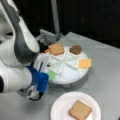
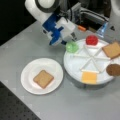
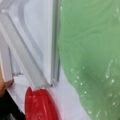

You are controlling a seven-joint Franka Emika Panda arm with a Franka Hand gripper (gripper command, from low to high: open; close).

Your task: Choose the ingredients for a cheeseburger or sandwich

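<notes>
Paper plate (image 2: 27, 75): holds one toast square (image 2: 43, 78).
Divided tray (image 2: 75, 65): holds second toast square (image 2: 112, 49), green disc (image 2: 72, 46), red disc (image 2: 91, 40), cheese square (image 2: 89, 77), brown patty (image 2: 113, 69).
Gripper (image 2: 71, 40): lowered at the green disc; whether the jaws grip it, I cannot tell.

Toast: two tan-brown toast squares. One (image 2: 43, 79) lies on the round white paper plate, well apart from the gripper (image 2: 71, 37); the other (image 2: 112, 49) sits in a tray compartment on the far side from the gripper.

Discs: one green disc (image 2: 72, 46), directly at the gripper; one red disc (image 2: 91, 40), in the compartment next to it; one dark brown round patty (image 2: 113, 69), well apart from the gripper.

Cheese: one yellow-orange cheese square (image 2: 89, 77), across the tray from the gripper.

Containers: one round white paper plate (image 2: 28, 72); one round white divided tray (image 2: 70, 62), with ridges forming wedge compartments.

Grippers: one.
</notes>
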